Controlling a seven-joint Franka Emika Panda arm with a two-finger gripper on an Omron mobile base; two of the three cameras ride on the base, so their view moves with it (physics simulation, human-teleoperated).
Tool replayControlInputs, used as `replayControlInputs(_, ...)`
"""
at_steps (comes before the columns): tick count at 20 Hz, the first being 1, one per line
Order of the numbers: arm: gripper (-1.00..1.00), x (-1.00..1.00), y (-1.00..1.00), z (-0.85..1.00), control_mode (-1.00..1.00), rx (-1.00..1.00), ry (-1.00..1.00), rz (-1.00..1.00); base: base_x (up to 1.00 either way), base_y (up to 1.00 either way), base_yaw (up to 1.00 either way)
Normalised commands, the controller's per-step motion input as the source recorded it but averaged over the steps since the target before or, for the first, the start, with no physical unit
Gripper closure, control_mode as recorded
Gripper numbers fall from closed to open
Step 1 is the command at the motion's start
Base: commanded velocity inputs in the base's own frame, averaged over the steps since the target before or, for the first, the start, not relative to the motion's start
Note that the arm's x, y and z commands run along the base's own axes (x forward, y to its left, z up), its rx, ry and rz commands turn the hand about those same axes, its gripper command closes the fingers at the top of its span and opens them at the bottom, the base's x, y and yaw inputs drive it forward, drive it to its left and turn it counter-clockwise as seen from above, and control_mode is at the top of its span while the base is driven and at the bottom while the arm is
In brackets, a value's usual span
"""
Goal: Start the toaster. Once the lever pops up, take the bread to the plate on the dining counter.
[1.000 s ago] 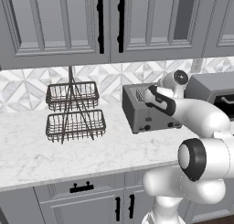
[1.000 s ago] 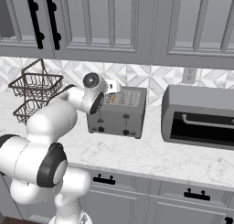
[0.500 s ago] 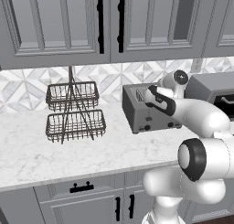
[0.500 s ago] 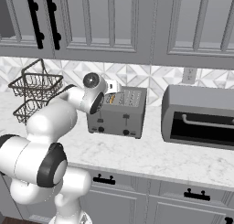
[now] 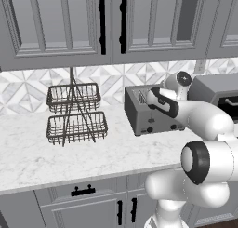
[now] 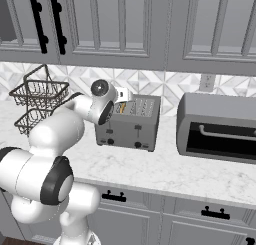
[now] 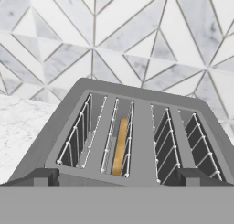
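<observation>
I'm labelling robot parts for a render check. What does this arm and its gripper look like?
The arm is glossy white, built of rounded tube-like segments with dark grey to black bands at the joints. A round grey cap sits near the wrist. The gripper ends in two small dark, blocky finger tips. No cables or markings are visible.

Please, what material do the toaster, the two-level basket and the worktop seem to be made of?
The toaster looks like matt grey metal: a flat, even grey body with thin wire guards in its slots. The two-level basket seems to be dark metal wire, an open mesh that you see through. The worktop looks like polished white marble with faint grey veins, though it may be an imitation.
</observation>
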Motion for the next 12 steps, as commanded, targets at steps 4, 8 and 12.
replayControlInputs(4,-1.00,0.00,0.00,0.00,-1.00,0.00,0.00,0.00,0.00,0.00,0.00)
replayControlInputs(8,-1.00,0.00,0.00,0.00,-1.00,0.00,0.00,0.00,0.00,0.00,0.00)
replayControlInputs(12,-1.00,0.00,0.00,0.00,-1.00,0.00,0.00,0.00,0.00,0.00,0.00)
